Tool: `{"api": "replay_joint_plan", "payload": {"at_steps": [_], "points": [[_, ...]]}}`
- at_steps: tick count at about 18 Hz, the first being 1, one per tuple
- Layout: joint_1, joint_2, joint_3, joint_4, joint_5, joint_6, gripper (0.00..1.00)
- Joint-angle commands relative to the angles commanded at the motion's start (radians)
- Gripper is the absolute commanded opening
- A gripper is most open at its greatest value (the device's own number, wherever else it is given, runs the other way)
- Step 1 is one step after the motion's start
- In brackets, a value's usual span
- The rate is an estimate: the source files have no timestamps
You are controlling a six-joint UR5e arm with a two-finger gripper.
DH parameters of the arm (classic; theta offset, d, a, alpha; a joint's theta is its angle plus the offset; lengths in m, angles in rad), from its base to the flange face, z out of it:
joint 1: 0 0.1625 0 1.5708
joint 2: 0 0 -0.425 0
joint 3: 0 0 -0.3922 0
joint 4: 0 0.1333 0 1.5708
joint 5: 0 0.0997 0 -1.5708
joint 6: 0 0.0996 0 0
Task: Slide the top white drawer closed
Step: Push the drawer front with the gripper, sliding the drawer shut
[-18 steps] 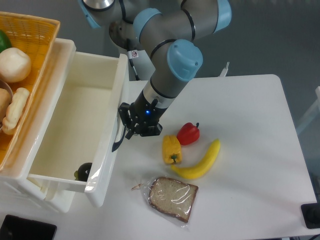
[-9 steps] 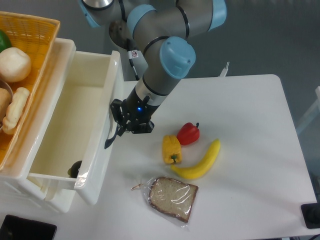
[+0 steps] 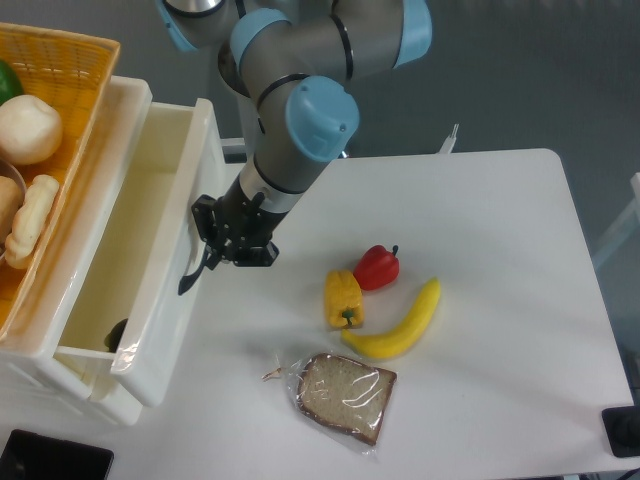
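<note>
Progress: the big glossy white plastic top drawer (image 3: 120,250) at the left is part open, more pushing needed | Claw: the black claw (image 3: 222,238) presses its front by the black arched handle (image 3: 192,275), cannot tell if wide or narrow | Surface: white tabletop (image 3: 480,260) holds red pepper (image 3: 376,267), yellow pepper (image 3: 342,298), banana (image 3: 400,325), bagged bread (image 3: 345,395) | Room: grey floor behind.

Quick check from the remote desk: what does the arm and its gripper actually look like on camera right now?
The arm is built of grey metallic tube segments with light blue round caps at the joints. The gripper is black and compact, with two short fingers and a dark mounting block joining it to the wrist. No loose cables can be made out.
</note>
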Motion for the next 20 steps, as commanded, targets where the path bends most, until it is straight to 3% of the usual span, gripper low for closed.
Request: {"api": "replay_joint_plan", "payload": {"at_steps": [7,20], "points": [[-0.051,-0.003,0.002,0.008,-0.003,-0.028,0.03],[-0.068,-0.008,0.005,0.008,-0.002,-0.04,0.03]]}}
